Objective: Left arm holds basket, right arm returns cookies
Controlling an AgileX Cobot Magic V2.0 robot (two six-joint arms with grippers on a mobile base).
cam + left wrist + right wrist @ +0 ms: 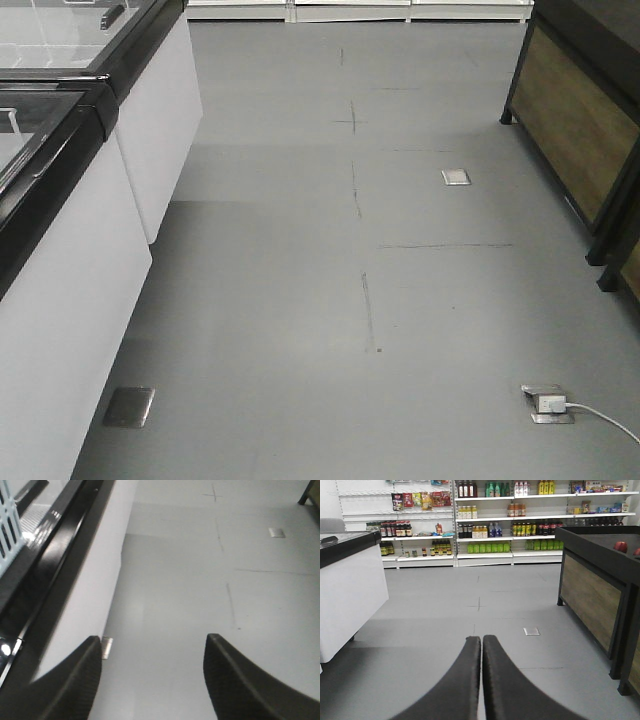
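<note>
Left pincer (152, 638) gapes above floor (200, 570); right pincer (481, 639) pressed together, empty

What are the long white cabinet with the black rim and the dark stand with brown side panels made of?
The white cabinet looks like smooth painted metal, perhaps plastic; its top seems glass, showing reflections. The dark stand has panels with wood grain, possibly laminate, in a matt black frame.

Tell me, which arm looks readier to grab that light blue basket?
Left, probably. The left gripper is open, and the basket shows at the edge of its wrist view. The right gripper is shut, empty, and faces the far shelves.
</note>
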